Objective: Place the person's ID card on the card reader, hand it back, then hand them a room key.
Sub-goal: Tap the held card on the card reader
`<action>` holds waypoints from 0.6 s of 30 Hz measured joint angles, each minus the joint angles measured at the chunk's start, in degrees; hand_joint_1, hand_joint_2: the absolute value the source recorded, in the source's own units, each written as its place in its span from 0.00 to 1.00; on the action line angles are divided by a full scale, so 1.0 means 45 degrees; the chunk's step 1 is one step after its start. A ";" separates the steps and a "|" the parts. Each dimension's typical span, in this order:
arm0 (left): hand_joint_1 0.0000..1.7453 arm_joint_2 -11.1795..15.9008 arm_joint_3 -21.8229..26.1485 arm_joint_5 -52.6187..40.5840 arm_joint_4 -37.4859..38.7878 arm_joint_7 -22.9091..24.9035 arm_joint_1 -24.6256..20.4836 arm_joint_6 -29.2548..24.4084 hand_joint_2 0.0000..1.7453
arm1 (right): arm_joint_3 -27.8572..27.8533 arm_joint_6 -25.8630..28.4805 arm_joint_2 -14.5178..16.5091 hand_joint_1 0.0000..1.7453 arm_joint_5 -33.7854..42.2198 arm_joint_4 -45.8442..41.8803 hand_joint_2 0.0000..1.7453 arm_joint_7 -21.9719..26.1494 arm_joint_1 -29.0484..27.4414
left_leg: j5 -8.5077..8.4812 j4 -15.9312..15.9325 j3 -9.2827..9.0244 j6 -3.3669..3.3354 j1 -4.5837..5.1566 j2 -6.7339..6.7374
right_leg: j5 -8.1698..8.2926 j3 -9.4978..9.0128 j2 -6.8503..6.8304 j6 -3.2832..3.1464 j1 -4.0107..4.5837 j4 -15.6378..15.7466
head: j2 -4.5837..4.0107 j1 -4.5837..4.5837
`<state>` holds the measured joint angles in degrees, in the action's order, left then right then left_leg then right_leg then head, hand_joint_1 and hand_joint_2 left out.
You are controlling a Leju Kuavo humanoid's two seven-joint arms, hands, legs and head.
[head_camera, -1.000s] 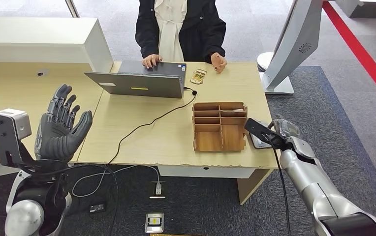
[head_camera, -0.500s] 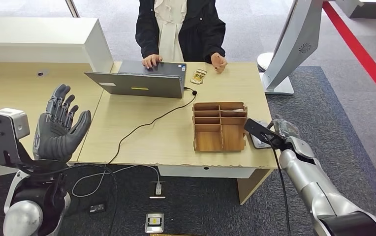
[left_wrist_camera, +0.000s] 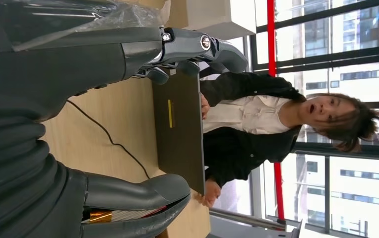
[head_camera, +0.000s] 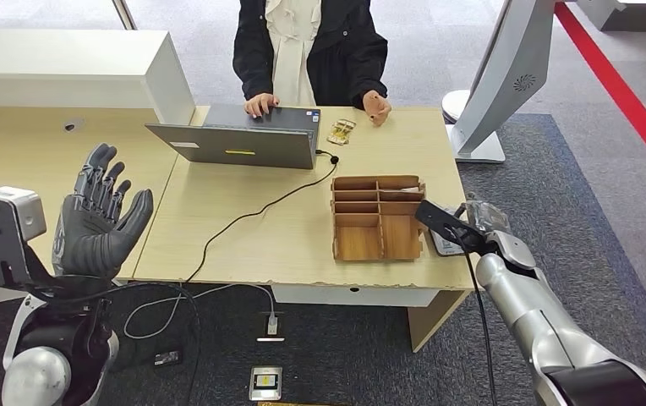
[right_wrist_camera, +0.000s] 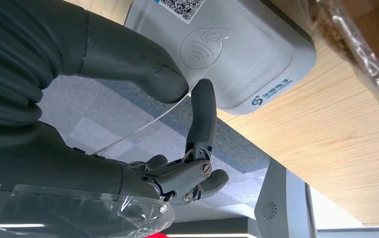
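The left hand (head_camera: 100, 222) is raised at the near left, short of the tabletop (head_camera: 286, 228), palm forward, its fingers (head_camera: 98, 173) spread apart and holding nothing. In the left wrist view the same fingers (left_wrist_camera: 197, 47) are seen extended toward the laptop, well apart from the thumb.

At the near right edge of the tabletop, the right hand (head_camera: 482, 222) is positioned at the card reader (head_camera: 444, 243). In the right wrist view a thin transparent card (right_wrist_camera: 143, 126) is seen pinched between the thumb and one of the fingers (right_wrist_camera: 202, 116), just beside the near edge of the grey card reader (right_wrist_camera: 232, 54); whether the card touches the reader cannot be told. Printing on the card cannot be made out.

Just left of the reader stands a wooden compartment organizer (head_camera: 378, 217). Its front compartments appear bare; something pale is noted in a rear right compartment, too small to identify.

Farther back, an open laptop (head_camera: 243, 139) is found with a black cable (head_camera: 243, 218) running toward the near edge. A small pale object (head_camera: 341, 131) lies beside the laptop. A person (head_camera: 311, 51) sits at the far edge, one hand on the laptop, the other resting on the tabletop.
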<state>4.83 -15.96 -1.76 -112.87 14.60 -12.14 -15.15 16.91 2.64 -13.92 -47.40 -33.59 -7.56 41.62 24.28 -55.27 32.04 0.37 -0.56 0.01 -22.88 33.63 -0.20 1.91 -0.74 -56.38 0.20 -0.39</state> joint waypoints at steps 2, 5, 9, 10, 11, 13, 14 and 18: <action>0.00 0.0000 0.0000 0.0000 -0.0005 0.0044 -0.0001 0.0000 1.00 | -0.0002 -0.0034 0.0017 1.00 0.0005 0.0004 1.00 0.0000 -0.0006 | 0.0000 0.0000 -0.0001 0.0000 0.0000 0.0000 | 0.0000 0.0000 0.0000 0.0000 0.0000 0.0000 | 0.0000 0.0000; 0.00 0.0000 -0.0001 0.0011 -0.0022 0.0124 -0.0009 0.0000 1.00 | -0.0006 -0.0130 0.0024 1.00 0.0043 0.0036 1.00 -0.0001 -0.0019 | 0.0000 0.0000 -0.0002 0.0000 0.0000 0.0001 | 0.0000 0.0001 0.0000 0.0000 0.0000 0.0001 | 0.0000 0.0000; 0.00 0.0010 -0.0008 0.0013 -0.0068 0.0188 -0.0027 0.0000 1.00 | -0.0044 -0.0175 0.0023 1.00 0.0109 0.0108 1.00 -0.0017 -0.0038 | 0.0000 0.0000 -0.0004 0.0000 0.0000 0.0002 | 0.0000 0.0001 0.0000 0.0000 0.0000 0.0001 | 0.0000 0.0000; 0.00 0.0018 -0.0011 0.0013 -0.0083 0.0200 -0.0030 0.0000 1.00 | -0.0061 -0.0177 0.0024 1.00 0.0120 0.0125 1.00 -0.0023 -0.0042 | 0.0000 0.0000 -0.0005 0.0000 0.0000 0.0002 | 0.0000 0.0001 0.0000 0.0000 0.0000 0.0001 | 0.0000 0.0000; 0.00 0.0027 -0.0012 0.0013 -0.0092 0.0211 -0.0032 0.0000 1.00 | -0.0075 -0.0178 0.0023 1.00 0.0126 0.0143 1.00 -0.0029 -0.0045 | 0.0000 0.0000 -0.0005 0.0000 0.0000 0.0002 | 0.0000 0.0001 0.0001 0.0000 0.0000 0.0001 | 0.0000 0.0000; 0.00 0.0038 -0.0013 0.0015 -0.0103 0.0240 -0.0036 0.0000 1.00 | -0.0094 -0.0181 0.0022 1.00 0.0135 0.0177 1.00 -0.0038 -0.0051 | 0.0000 0.0000 -0.0006 0.0000 0.0000 0.0002 | 0.0000 0.0000 0.0001 0.0000 0.0001 0.0001 | 0.0000 0.0000; 0.00 0.0039 -0.0013 0.0016 -0.0106 0.0253 -0.0044 0.0000 1.00 | -0.0098 -0.0183 0.0022 1.00 0.0137 0.0193 1.00 -0.0039 -0.0054 | 0.0000 0.0000 -0.0006 0.0000 0.0000 0.0002 | 0.0000 0.0000 0.0001 0.0000 0.0001 0.0002 | 0.0000 0.0000; 0.00 0.0039 -0.0019 0.0019 -0.0115 0.0332 -0.0145 0.0018 1.00 | -0.0104 -0.0215 0.0024 1.00 0.0140 0.0231 1.00 -0.0044 -0.0061 | -0.0001 0.0000 -0.0007 0.0000 0.0000 0.0002 | 0.0000 -0.0003 0.0000 0.0000 0.0001 0.0001 | 0.0000 0.0001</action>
<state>5.01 -16.04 -1.68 -113.39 16.09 -12.80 -15.06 16.44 1.68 -13.81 -46.77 -32.55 -7.76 41.34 24.27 -55.27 32.01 0.37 -0.56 0.02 -22.88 33.62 -0.20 1.91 -0.74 -56.38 0.20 -0.39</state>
